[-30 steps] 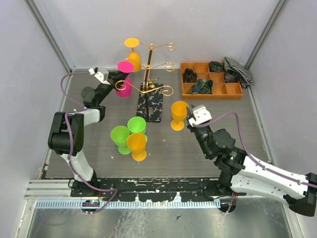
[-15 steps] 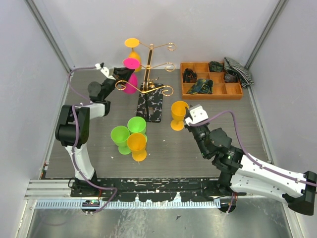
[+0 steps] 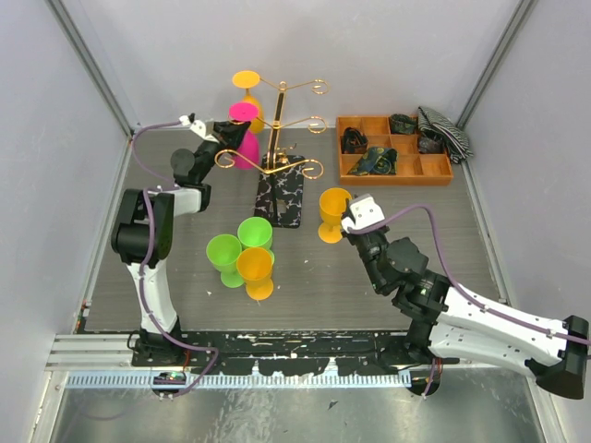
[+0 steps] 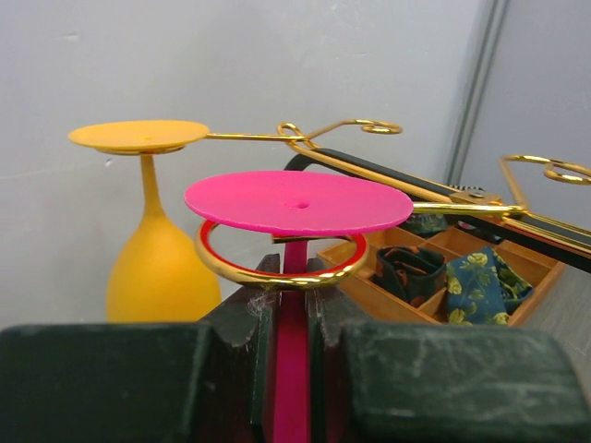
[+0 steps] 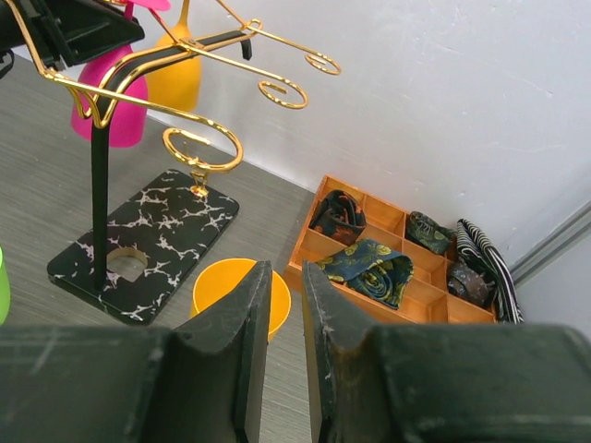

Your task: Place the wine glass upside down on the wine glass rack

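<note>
from my seat the left gripper (image 4: 291,314) is clenched on the stem of the pink wine glass (image 4: 297,201), which is upside down with its flat foot uppermost. in the left wrist view the stem runs up through one gold curl (image 4: 242,275) of the wine glass rack (image 3: 275,138), and the foot sits just above that ring; i cannot tell whether foot and ring touch. from above, the pink bowl hangs to the left of the rack's pole, over the back left of the table (image 3: 305,277), clear of the black speckled base (image 3: 280,194). an orange glass (image 4: 162,272) hangs inverted from a higher arm of the rack, behind the pink one. the right gripper (image 5: 283,277) is high, above the level of an upright orange glass on the table (image 5: 222,288), right of the rack base. its fingers stand close with a slim gap, and the edge of that glass's rim shows in the gap. two green glasses (image 3: 224,254) (image 3: 256,231) and another orange one (image 3: 256,268) cluster near the front left. the orange compartment tray (image 3: 397,176) with folded cloth items sits at the back right.
</note>
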Controlling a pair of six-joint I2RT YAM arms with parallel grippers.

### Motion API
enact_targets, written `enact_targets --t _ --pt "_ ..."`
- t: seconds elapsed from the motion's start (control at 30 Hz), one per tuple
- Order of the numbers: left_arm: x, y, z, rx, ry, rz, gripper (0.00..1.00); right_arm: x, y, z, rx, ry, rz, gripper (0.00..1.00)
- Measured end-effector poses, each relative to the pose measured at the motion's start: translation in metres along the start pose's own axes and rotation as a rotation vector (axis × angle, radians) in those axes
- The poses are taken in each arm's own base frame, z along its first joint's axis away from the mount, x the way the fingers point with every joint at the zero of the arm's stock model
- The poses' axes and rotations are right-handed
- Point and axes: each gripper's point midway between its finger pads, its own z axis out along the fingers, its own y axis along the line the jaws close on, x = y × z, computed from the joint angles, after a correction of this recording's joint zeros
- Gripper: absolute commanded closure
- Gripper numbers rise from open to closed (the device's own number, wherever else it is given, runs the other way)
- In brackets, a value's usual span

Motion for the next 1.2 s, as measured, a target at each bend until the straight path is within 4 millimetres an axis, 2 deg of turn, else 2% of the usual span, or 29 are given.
enact_targets --t 0.2,0.37,0.63,0.93,1.03,1.2 --pt "-0.003 0.018 -0.001 -0.095 -0.025 0.034 1.0 0.01 0.008 0.005 -0.003 0.032 -0.039 0.74" --pt "-0.003 0.029 -0.011 -0.16 -0.022 0.072 1.0 0.015 0.013 0.008 -0.01 0.048 -0.061 0.74" --pt "-0.018 0.022 -0.025 -0.178 -0.02 0.117 1.0 0.015 0.013 0.008 -0.009 0.047 -0.062 0.74" --pt "-0.022 0.002 -0.024 -0.087 -0.005 0.128 1.0 0.02 0.012 0.006 -0.007 0.056 -0.069 0.74" --pt "-0.02 -0.005 -0.023 -0.058 0.001 0.127 0.94 0.022 0.013 0.006 -0.006 0.058 -0.07 0.73" --pt "-0.011 -0.008 -0.019 -0.035 0.011 0.113 0.71 0.023 0.012 0.006 -0.003 0.061 -0.072 0.72"
